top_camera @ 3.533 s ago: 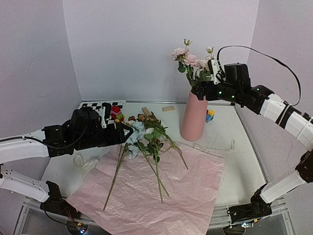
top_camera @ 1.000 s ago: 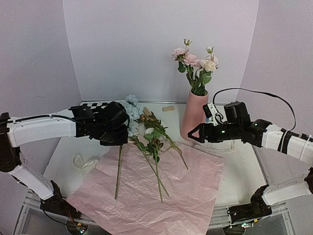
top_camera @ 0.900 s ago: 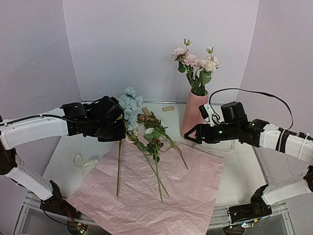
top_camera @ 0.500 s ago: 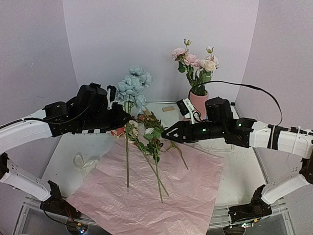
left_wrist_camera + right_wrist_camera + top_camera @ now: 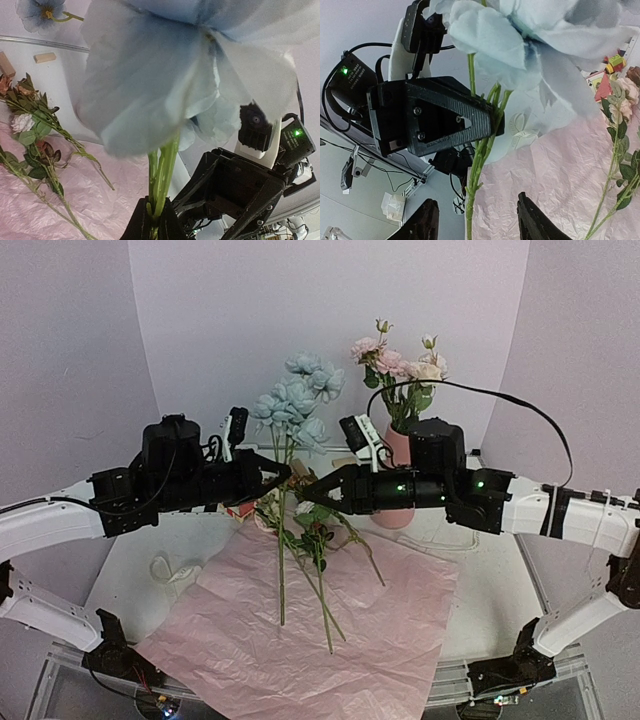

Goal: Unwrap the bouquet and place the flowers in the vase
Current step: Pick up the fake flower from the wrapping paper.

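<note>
Pale blue flower [image 5: 165, 70], stems tight in the left end effector [image 5: 154, 217].

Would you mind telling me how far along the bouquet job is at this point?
Done: the pink paper lies spread flat, and pink and cream flowers stand in the vase. In hand: the left gripper is shut on a blue flower, held upright by its stem, with the right gripper open and pointed at that stem. Left: that blue flower and the several stems lying on the paper.

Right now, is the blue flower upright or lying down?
Upright: the left gripper holds the blue flower by its stem, blooms up, end toward the paper.
</note>
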